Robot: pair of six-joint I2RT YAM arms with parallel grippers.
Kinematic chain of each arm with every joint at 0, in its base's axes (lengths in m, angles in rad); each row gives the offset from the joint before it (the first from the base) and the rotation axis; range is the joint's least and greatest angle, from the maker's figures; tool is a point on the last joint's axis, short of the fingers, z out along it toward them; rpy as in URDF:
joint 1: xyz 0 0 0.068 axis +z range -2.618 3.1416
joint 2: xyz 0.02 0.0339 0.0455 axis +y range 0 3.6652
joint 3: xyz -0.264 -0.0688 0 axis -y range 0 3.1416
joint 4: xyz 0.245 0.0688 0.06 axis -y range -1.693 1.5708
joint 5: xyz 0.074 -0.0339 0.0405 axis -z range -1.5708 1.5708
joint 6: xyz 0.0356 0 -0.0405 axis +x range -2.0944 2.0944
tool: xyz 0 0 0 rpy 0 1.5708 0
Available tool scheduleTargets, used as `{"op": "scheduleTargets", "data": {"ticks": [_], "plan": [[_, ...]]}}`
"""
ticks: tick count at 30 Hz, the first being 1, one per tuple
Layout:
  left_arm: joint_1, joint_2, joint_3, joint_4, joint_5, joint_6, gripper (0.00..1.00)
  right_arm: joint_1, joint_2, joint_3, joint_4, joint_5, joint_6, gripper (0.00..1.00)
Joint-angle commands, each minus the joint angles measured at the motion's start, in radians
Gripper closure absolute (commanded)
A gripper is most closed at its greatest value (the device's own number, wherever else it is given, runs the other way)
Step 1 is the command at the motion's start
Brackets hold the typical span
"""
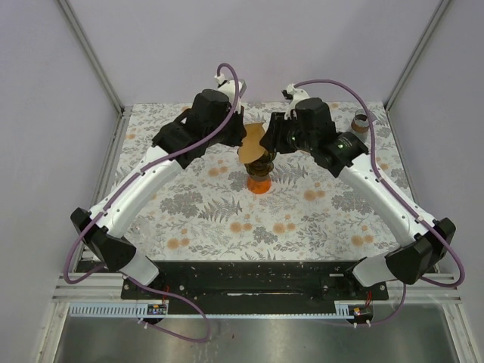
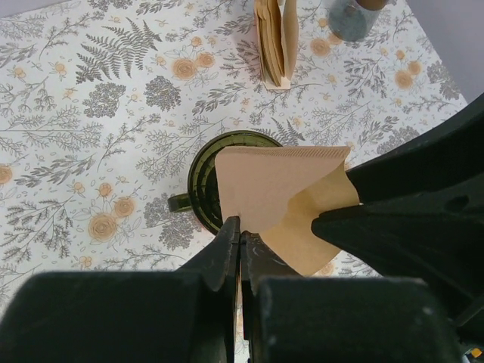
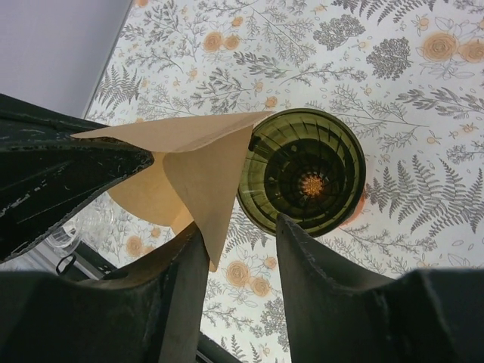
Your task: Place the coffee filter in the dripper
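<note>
A table [image 1: 189,219] covered in white cloth printed with grey ferns and orange flowers stood between plain pale lilac walls [image 1: 249,45]. Slim aluminium posts [image 1: 89,51] rose at its far corners. The light was soft and even.

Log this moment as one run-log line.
left gripper: shut on coffee filter | right gripper: open, beside it | dripper: empty, under it | step: not yet placed
</note>
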Motion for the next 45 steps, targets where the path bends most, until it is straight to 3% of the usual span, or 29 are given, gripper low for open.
{"op": "scheduleTargets", "data": {"ticks": [1,7,13,15,19,25,32,41,43,45], "plan": [[0.022,-0.020,0.046,0.015,0.051,-0.065,1.00,0.025,-0.042,-0.023,0.123,0.021,0.013,0.50],[0.028,-0.017,0.046,0.015,0.065,-0.081,1.00,0.056,-0.076,-0.060,0.204,0.059,-0.015,0.42],[0.034,-0.010,0.072,0.008,0.072,-0.088,1.00,0.074,-0.062,-0.098,0.241,0.156,0.010,0.42],[0.036,-0.015,0.071,0.008,0.077,-0.093,1.00,0.079,-0.052,-0.097,0.235,0.208,0.004,0.50],[0.037,-0.023,0.063,0.008,0.075,-0.087,1.00,0.077,-0.027,-0.078,0.200,0.262,-0.012,0.78],[0.050,-0.043,-0.001,0.037,0.008,0.008,1.00,0.079,-0.024,-0.017,0.085,0.366,-0.073,0.98],[0.051,-0.050,-0.023,0.009,-0.034,0.125,1.00,0.062,0.077,0.198,-0.188,0.362,-0.124,1.00],[0.077,-0.050,-0.056,-0.005,0.021,0.136,1.00,-0.015,0.175,0.328,-0.357,0.194,-0.142,1.00],[0.080,-0.053,-0.061,0.006,0.075,0.134,0.93,-0.017,0.200,0.350,-0.368,0.145,-0.145,1.00],[0.080,-0.052,-0.063,0.015,0.150,0.136,0.75,-0.015,0.238,0.392,-0.394,0.102,-0.150,1.00]]}}
